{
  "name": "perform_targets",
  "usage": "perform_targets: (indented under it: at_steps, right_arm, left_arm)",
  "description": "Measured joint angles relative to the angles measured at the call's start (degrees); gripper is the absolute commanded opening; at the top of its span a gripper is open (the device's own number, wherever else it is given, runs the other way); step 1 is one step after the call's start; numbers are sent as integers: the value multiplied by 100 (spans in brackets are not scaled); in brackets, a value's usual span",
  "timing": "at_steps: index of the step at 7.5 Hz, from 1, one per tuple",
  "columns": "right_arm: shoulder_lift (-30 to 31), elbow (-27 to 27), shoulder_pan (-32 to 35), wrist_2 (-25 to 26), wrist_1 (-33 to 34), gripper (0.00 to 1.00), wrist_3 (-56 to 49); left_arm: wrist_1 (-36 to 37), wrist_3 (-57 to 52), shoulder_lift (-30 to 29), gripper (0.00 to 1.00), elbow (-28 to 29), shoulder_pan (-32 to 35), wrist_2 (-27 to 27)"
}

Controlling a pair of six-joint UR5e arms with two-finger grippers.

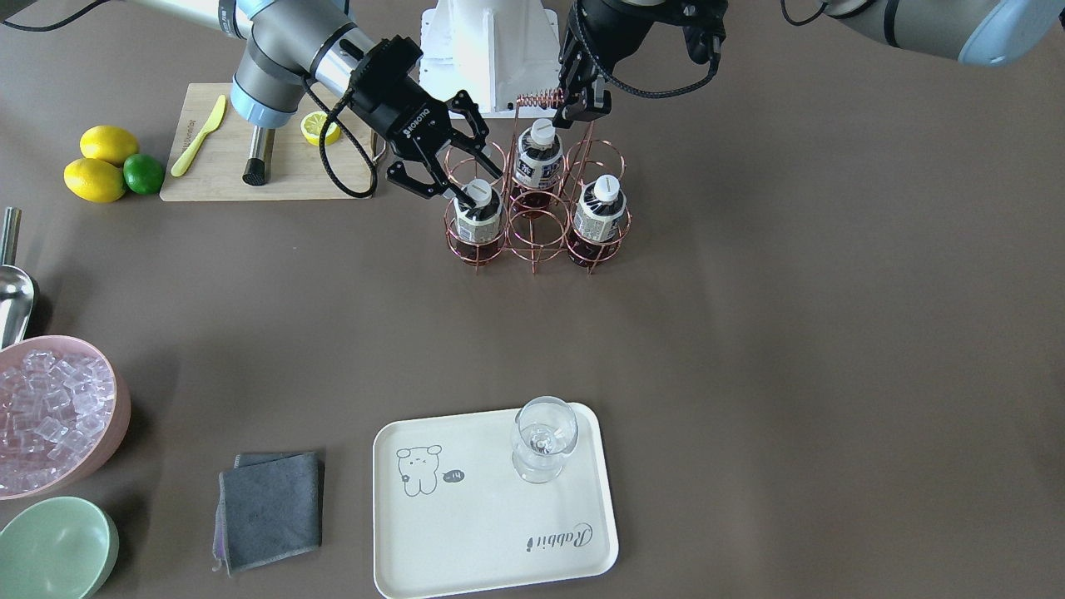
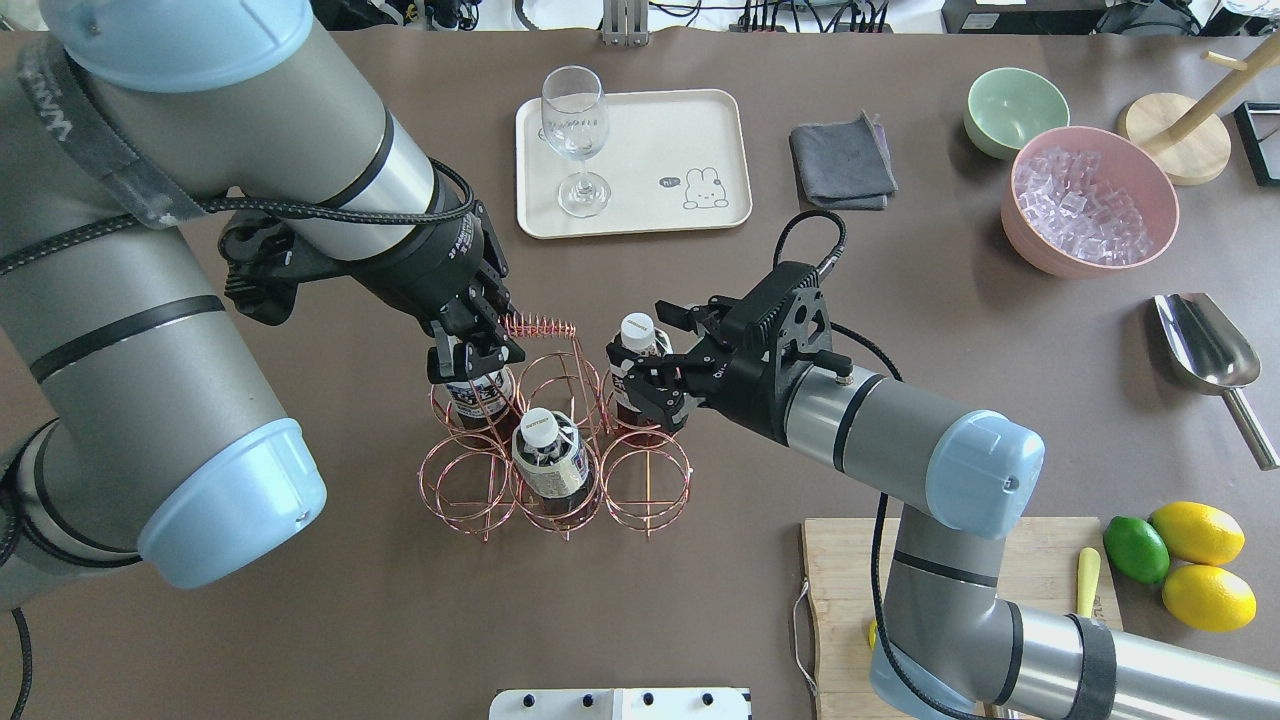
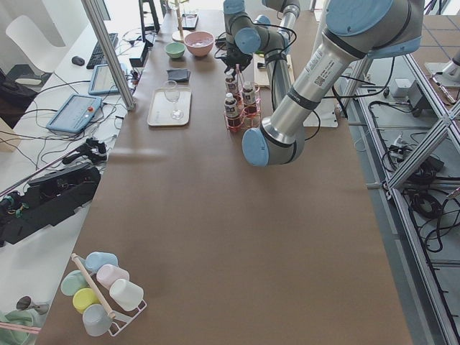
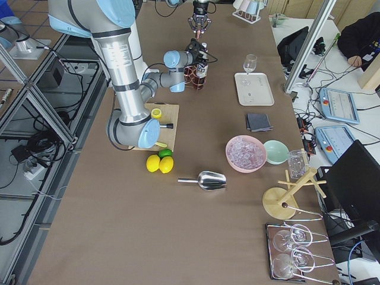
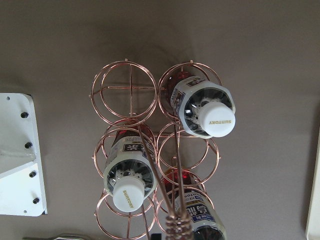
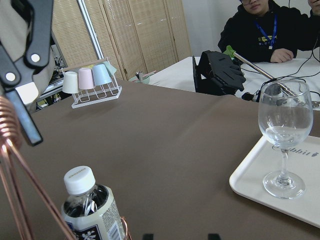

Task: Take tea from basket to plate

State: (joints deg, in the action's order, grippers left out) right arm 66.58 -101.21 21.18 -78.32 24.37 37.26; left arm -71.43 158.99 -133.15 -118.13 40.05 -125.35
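The tea [image 1: 479, 218] stands in a basket [image 1: 537, 218] cell, one of three there. None is on the plate [image 1: 466, 541] yet, so lift and carry are both left. The right end effector [image 1: 476, 185] spreads wide about its cap [image 1: 478, 191], while the left end effector [image 1: 581, 108] pinches the handle [image 1: 541, 97]. Brown counter [image 1: 749, 333] — cluttered desks [image 3: 65, 108] beyond.
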Motion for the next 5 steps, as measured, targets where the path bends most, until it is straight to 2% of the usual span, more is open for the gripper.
perform_targets:
  at_steps: [3,5]
  right_arm:
    - [-52,-125,69,-16,94,0,-1]
    - [-24,-500,471,-388,416,0,11]
  left_arm:
    - [-3,0,0,0,5,0,9]
    - [-3,0,0,0,8,1,15]
